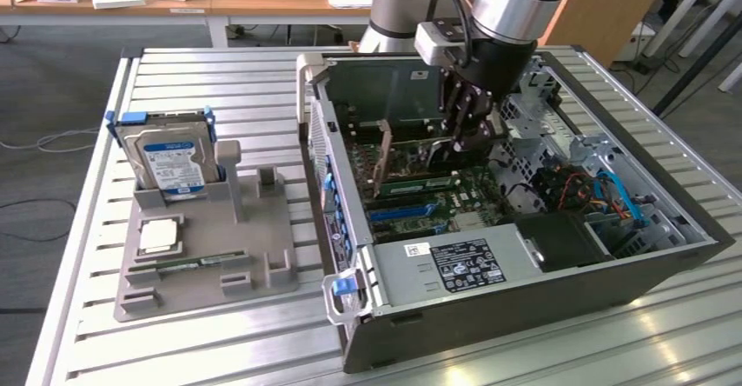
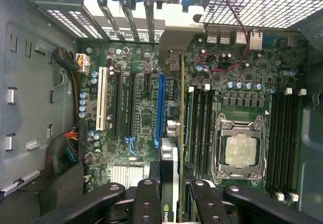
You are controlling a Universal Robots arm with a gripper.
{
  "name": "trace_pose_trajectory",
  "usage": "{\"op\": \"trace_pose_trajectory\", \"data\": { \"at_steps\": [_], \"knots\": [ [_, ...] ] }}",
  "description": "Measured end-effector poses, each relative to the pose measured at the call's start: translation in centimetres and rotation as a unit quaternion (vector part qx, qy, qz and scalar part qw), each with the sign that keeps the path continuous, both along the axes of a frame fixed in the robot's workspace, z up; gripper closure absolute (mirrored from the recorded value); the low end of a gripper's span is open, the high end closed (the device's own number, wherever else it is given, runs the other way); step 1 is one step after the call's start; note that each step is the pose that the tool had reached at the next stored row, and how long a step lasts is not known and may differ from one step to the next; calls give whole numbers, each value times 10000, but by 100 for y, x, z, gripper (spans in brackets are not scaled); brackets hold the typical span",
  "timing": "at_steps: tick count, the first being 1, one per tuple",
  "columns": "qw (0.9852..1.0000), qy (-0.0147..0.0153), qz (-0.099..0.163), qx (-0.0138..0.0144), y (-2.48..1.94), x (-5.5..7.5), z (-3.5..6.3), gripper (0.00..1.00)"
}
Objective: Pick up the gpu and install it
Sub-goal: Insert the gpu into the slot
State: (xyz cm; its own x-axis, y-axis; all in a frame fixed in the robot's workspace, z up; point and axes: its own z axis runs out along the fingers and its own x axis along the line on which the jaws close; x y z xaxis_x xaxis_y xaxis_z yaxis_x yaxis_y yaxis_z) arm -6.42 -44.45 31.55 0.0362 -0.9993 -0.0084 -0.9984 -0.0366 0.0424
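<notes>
The gpu (image 2: 172,130) stands on edge inside the open computer case (image 1: 522,316), low over the green motherboard (image 2: 136,113). Its silver end bracket (image 2: 169,57) points at the rear slot openings. The card lies alongside the long blue slot (image 2: 160,108); I cannot tell whether it is seated. My gripper (image 2: 174,204) is shut on the gpu, with a black finger (image 2: 146,201) on each side of it. In the exterior view the gripper (image 1: 467,138) reaches down into the case, and the gpu (image 1: 420,162) shows as a brownish card between its fingers.
A processor socket (image 2: 239,151) and memory slots (image 2: 282,138) lie beside the card. The power supply (image 1: 464,264) fills the case's near side. On the slatted table, a grey holder (image 1: 208,256) carries a hard drive in a blue frame (image 1: 172,156) and a memory stick (image 1: 186,260).
</notes>
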Motion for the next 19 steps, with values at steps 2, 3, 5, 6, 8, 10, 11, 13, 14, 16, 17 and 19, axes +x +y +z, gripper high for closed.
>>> {"op": "trace_pose_trajectory", "data": {
  "at_steps": [2,3,5,6,8,10,11,13,14,16,17,19],
  "knots": [
    [10000,0,1,0,-1,-13,1,73],
    [10000,0,0,-1,-1,-23,1,73],
    [10000,-1,0,0,0,-40,0,73],
    [10000,-2,0,0,-1,-47,-1,73],
    [10000,-14,0,0,-1,-61,-6,73],
    [10000,-31,0,-1,-1,-75,-15,73],
    [10000,-40,0,0,-1,-82,-21,73],
    [10000,-56,0,0,-1,-93,-31,73],
    [10000,-56,-1,-3,-1,-93,-46,73],
    [10000,-54,-3,-4,-1,-93,-51,73],
    [10000,-51,-8,-3,-1,-94,-54,73],
    [10000,-46,-25,-4,-1,-94,-58,73]
  ]
}}
